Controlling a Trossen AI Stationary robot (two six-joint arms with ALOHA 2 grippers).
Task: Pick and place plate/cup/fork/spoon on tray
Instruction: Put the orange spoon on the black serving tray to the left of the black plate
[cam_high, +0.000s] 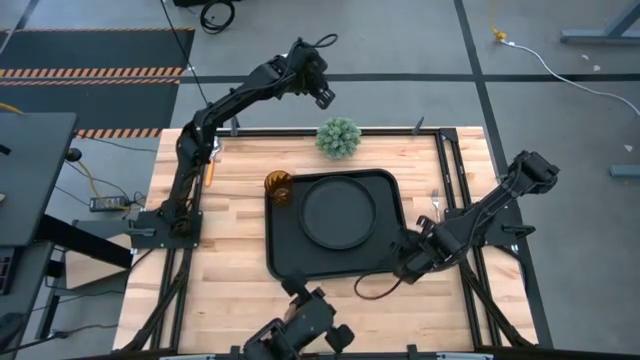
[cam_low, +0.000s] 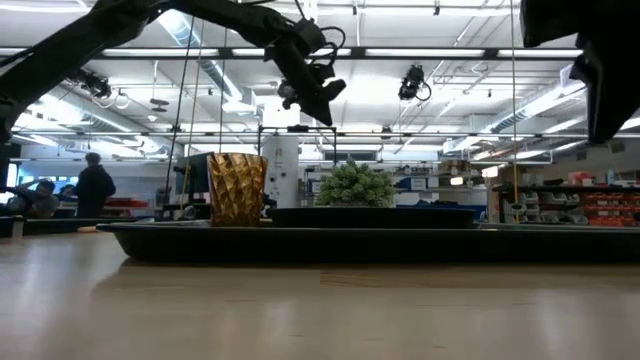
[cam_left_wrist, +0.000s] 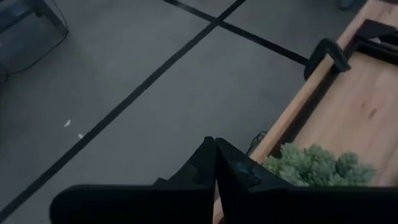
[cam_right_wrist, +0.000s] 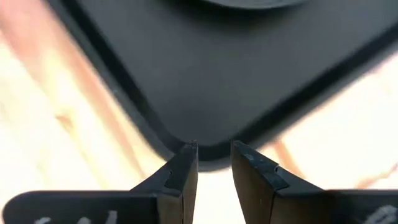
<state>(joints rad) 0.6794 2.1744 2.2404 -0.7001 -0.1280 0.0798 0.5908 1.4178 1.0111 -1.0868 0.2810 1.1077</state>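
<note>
Cup (cam_high: 278, 187), plate (cam_high: 338, 213), fork and spoon are what I'm sorting onto the tray (cam_high: 285, 255), so I'll sweep the table from my left.

At the left edge I see an orange-handled piece (cam_high: 211, 172) lying on the wood beside the left arm's lower link; I cannot tell from here whether it is the spoon or something else. My left gripper (cam_high: 325, 97) is raised high beyond the far edge of the table, near the small green plant (cam_high: 339, 137), and its fingers (cam_left_wrist: 214, 165) are pressed together with nothing between them.

Next comes the amber cup, standing upright at the tray's far left corner; whether it is on the rim or just outside I cannot say. The black tray sits mid-table, and the round plate lies flat inside it.

Further right, my right gripper (cam_right_wrist: 214, 158) is low over the tray's near right corner, fingers slightly apart and holding nothing. The fork (cam_high: 436, 203) lies on the bare wood just right of the tray.
</note>
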